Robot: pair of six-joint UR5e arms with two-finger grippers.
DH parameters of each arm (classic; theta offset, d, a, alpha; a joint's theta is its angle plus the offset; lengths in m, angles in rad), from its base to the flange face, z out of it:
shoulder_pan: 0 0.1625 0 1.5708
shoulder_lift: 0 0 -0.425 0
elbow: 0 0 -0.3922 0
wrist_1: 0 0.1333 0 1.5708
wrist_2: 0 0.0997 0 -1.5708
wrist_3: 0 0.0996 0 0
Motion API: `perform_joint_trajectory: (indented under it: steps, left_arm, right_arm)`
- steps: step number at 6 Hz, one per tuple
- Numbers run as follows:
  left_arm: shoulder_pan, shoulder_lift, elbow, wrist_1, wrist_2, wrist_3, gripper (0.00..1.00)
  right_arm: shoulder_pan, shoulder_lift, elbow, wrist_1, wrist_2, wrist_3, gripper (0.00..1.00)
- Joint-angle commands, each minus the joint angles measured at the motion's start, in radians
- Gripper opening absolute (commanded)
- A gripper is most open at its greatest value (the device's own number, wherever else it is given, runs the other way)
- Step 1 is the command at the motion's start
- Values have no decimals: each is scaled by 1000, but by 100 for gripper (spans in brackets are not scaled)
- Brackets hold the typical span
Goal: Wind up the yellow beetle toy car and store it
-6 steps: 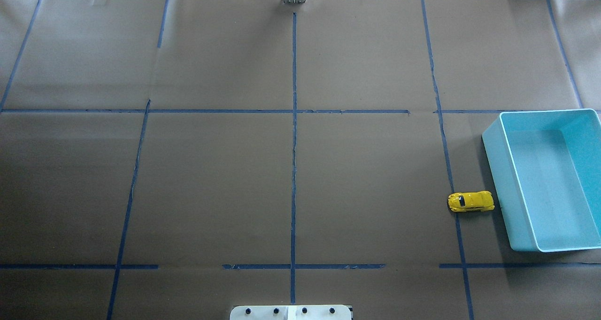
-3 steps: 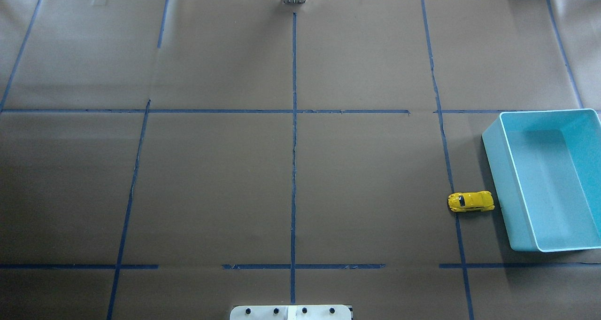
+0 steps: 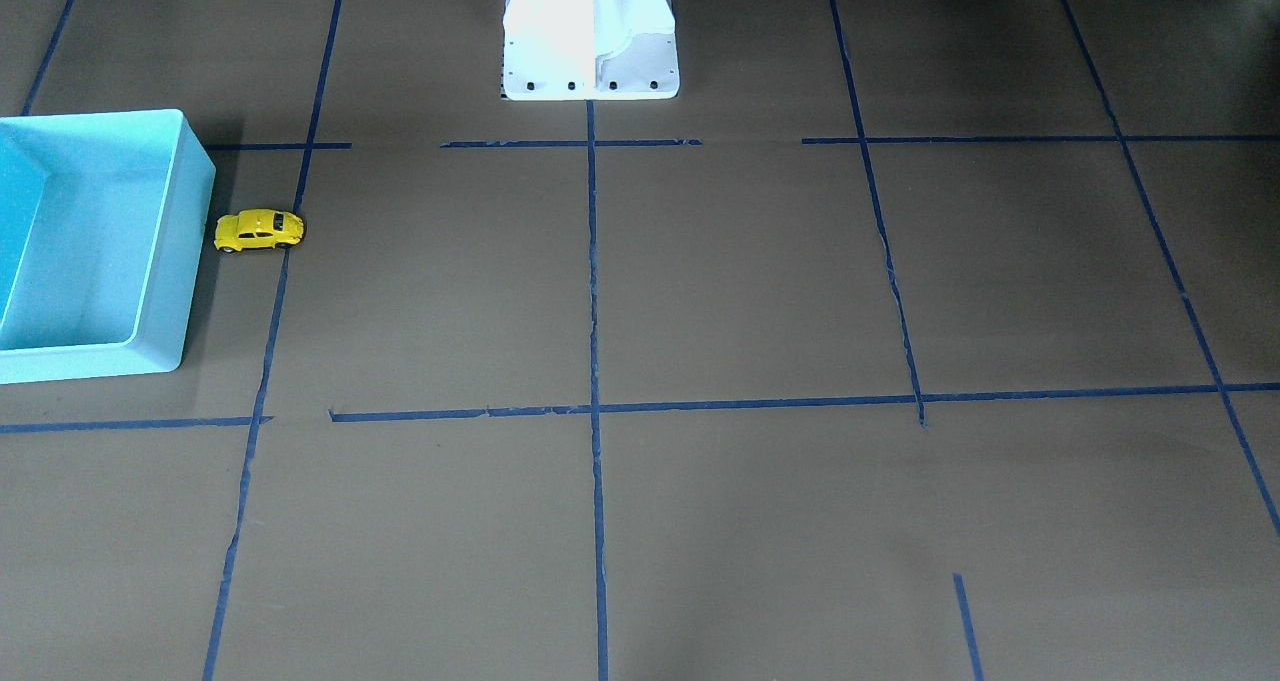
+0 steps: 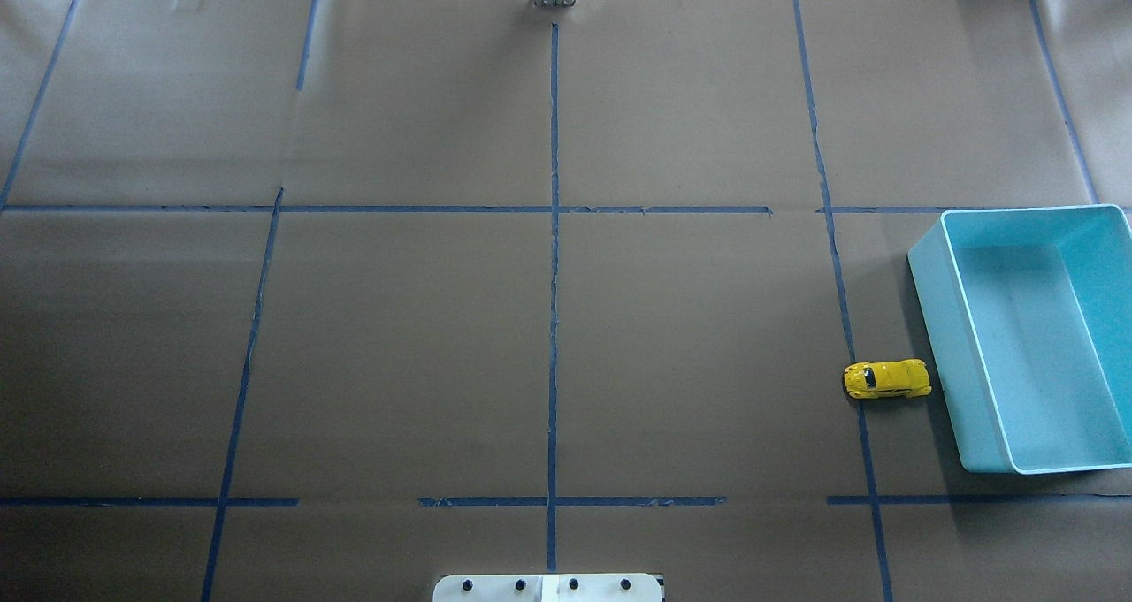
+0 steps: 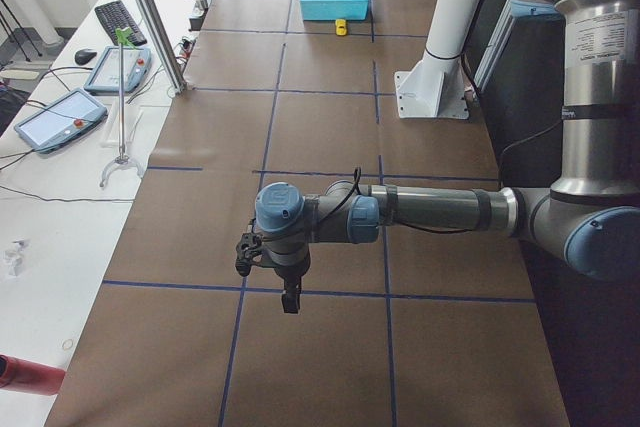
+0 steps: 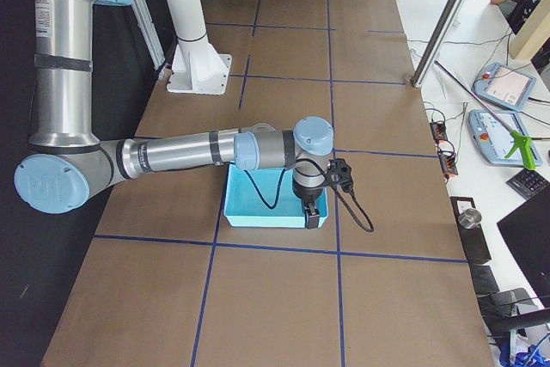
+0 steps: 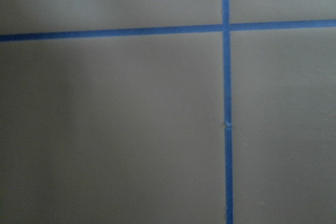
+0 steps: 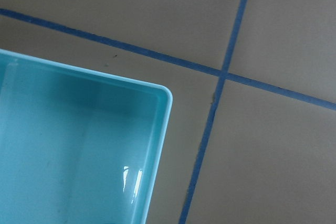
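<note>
My right gripper hangs over a corner of the bin. I cannot tell if its fingers are apart or together, because only the side camera shows it. My wrist camera looks down on that same bin corner and the blue tape next to it. No car shows there.

The car is on the other side of the bin from this gripper, out toward the middle of the table. It stands on its wheels, just beside the bin wall, with one end pointing at the wall. I cannot tell if it touches.

My left gripper is very far from the car, at the other end of the table. It hangs over bare paper near a tape cross. I cannot tell if it is open or closed either.

I think the car is very light and hard, like a little shell. Its round, shiny top looks slippery, so a grip up there could slide off. Its wheels could let it roll away if I bump it. I would take it by its two long sides, low down at the doors, between the wheels. Those sides are free, so my fingers fit. I would squeeze gently. To wind it, I guess I press it down and pull it back. The bin is close, so the lift is short.
</note>
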Motion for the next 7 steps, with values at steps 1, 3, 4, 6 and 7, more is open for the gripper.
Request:
perform_joint_trajectory:
  steps: [1,3,4,6,7]
  left_arm:
    - [-19,13,5,0,-57,2,100]
    - [-19,12,5,-16,-95,17,100]
    - [-19,12,5,-16,-93,28,100]
    - [-19,10,5,-16,-93,28,100]
    - [-16,7,8,-8,-84,26,100]
  right_arm:
    - [-193,-35,133,30,-1,-8,100]
    - [-479,-24,277,70,-74,-4,100]
    - [-623,-33,281,172,-165,-33,100]
    - [-907,-26,313,225,-424,-63,100]
    - [-979,-26,313,225,-502,-111,100]
